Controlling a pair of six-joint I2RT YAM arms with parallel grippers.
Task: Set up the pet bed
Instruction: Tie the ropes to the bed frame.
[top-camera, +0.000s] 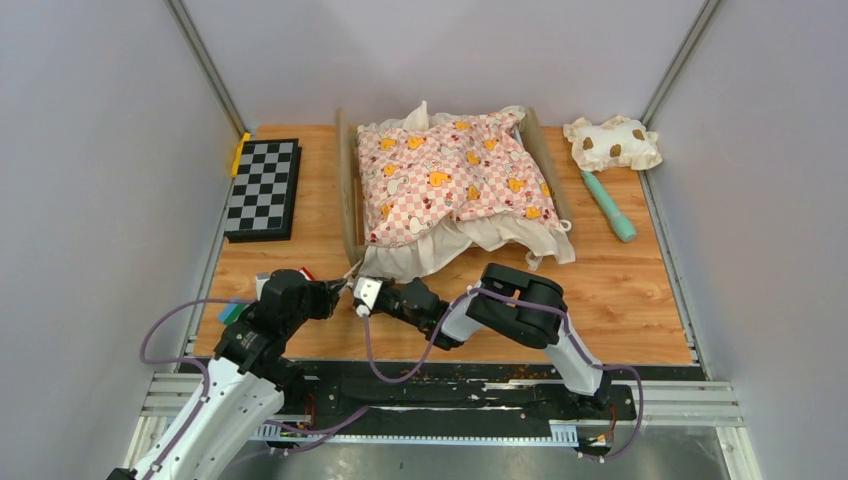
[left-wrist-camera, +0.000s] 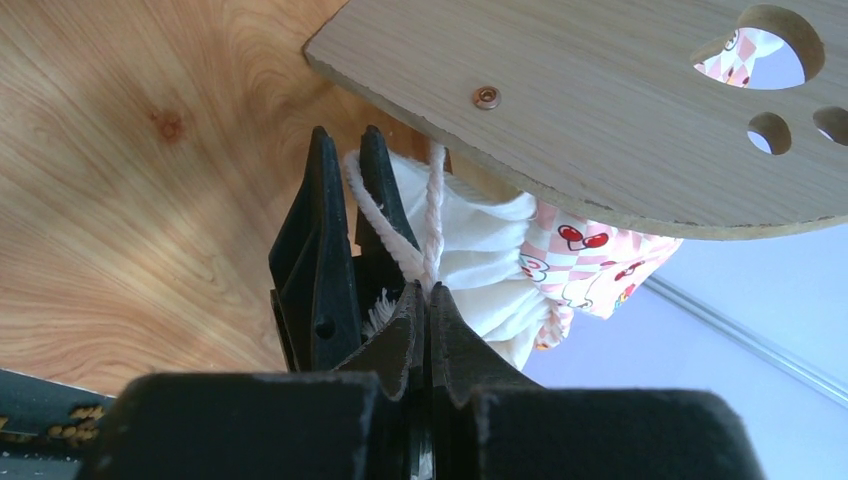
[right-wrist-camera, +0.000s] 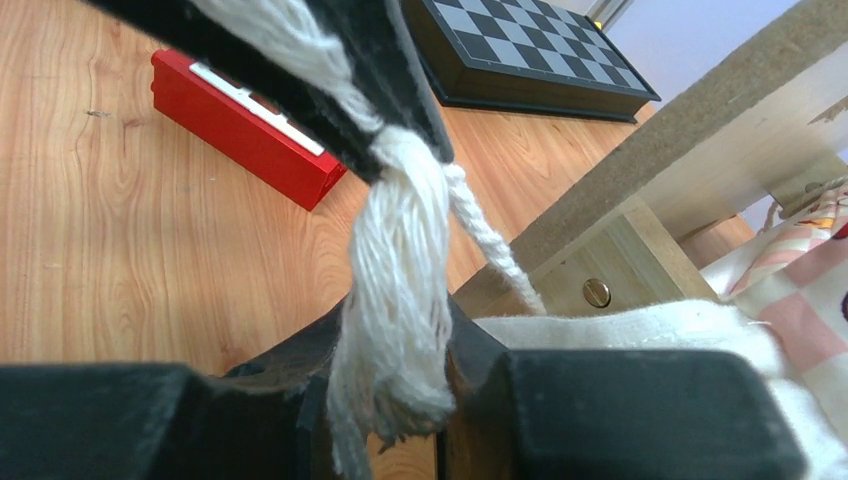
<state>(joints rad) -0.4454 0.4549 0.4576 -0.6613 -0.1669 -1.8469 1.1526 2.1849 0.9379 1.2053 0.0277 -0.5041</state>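
Just beside pet bed (top-camera: 347, 190), left jaws clamping white cord (left-wrist-camera: 432, 215), right jaws around tassel (right-wrist-camera: 395, 300), grip unclear.

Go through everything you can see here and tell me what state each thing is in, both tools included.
left tool, shut on cord
right tool, straddling tassel, grip unclear
cord, pinched by left tool, tassel hanging free
pet bed, standing on table
cushion, draped over pet bed, overhanging near end
chessboard, folded shut
pillow, on table beside pet bed
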